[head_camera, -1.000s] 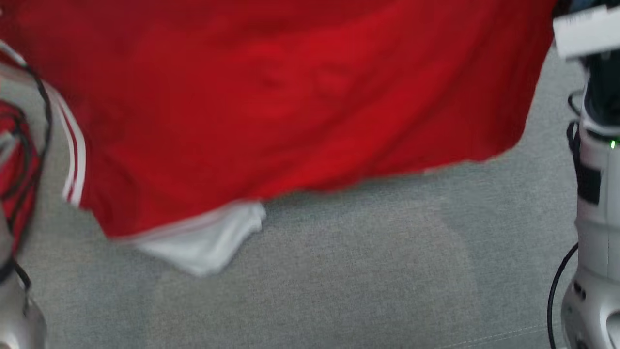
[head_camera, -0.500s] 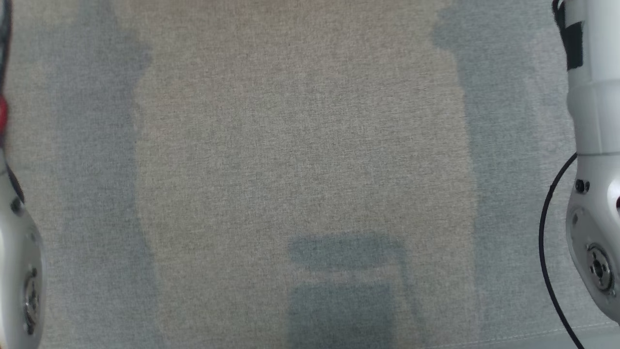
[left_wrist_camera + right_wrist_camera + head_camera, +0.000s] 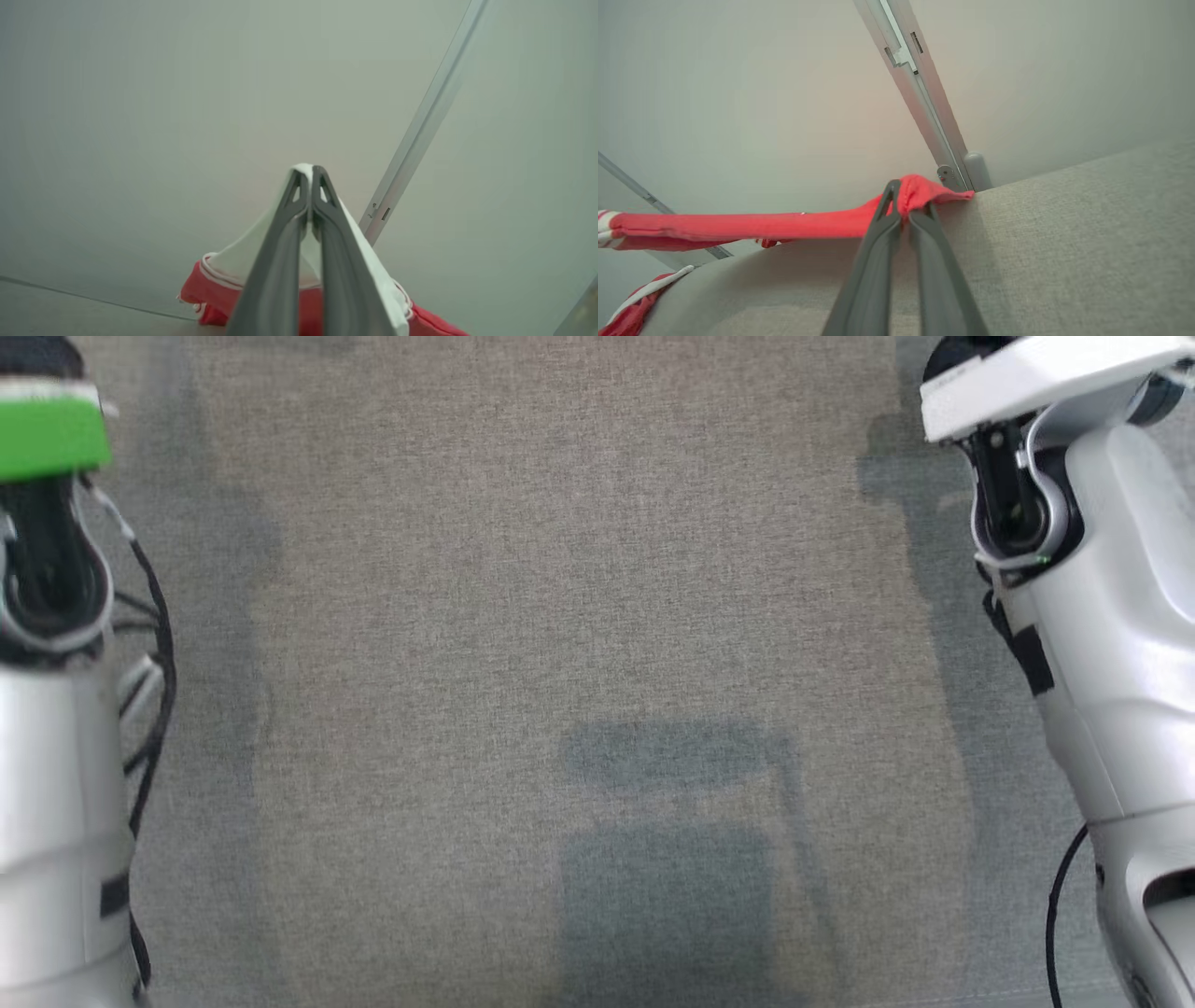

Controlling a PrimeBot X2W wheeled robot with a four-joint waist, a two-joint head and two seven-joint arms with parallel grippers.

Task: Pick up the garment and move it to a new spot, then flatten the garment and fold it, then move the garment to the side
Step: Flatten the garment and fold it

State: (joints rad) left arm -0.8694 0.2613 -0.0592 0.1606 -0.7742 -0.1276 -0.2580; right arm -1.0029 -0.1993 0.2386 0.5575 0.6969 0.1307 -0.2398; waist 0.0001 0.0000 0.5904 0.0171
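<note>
The garment is red with white trim. In the left wrist view my left gripper [image 3: 308, 170] is shut on a white part of the garment [image 3: 238, 259], and red cloth bunches below the fingers. In the right wrist view my right gripper [image 3: 903, 192] is shut on a red edge of the garment [image 3: 761, 226], which stretches taut to the left above the grey cushioned surface [image 3: 1064, 233]. The head view has my left forearm [image 3: 56, 756] at the left edge and my right forearm [image 3: 1111, 644] at the right edge, with both wrists raised toward the top.
Grey woven fabric surface [image 3: 560, 569] spreads between the arms, crossed by shadows. A pale wall with a slanting metal rail [image 3: 920, 93] stands behind the surface; the rail [image 3: 420, 130] is also in the left wrist view. Black cables hang beside both forearms.
The head camera has shifted. The red garment that filled the top of the head view a second ago has left it, and both wrists have come in at the upper corners.
</note>
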